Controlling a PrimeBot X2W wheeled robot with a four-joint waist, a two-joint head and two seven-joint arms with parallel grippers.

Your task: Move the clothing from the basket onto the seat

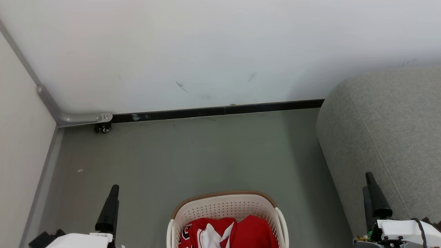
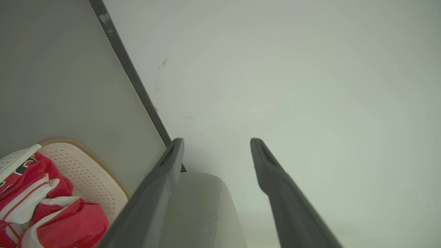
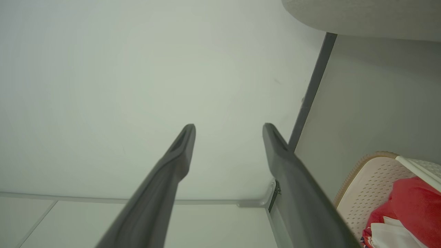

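The cream perforated basket (image 1: 225, 210) with a brown rim stands on the floor at the bottom middle of the head view. Red clothing (image 1: 231, 232) with white trim lies bunched inside it, and it shows too in the left wrist view (image 2: 51, 210) and the right wrist view (image 3: 410, 206). The grey fabric seat (image 1: 386, 137) rises at the right. My left gripper (image 2: 217, 141) hangs open to the left of the basket, holding nothing. My right gripper (image 3: 229, 127) is open as well, beside the seat's front, clear of the basket (image 3: 368, 186).
A white wall (image 1: 213, 51) with a black skirting strip (image 1: 220, 111) closes the far side. A pale panel (image 1: 20, 137) with a grey frame and a small castor (image 1: 103, 128) bounds the left. Grey floor (image 1: 193, 155) lies open between basket and wall.
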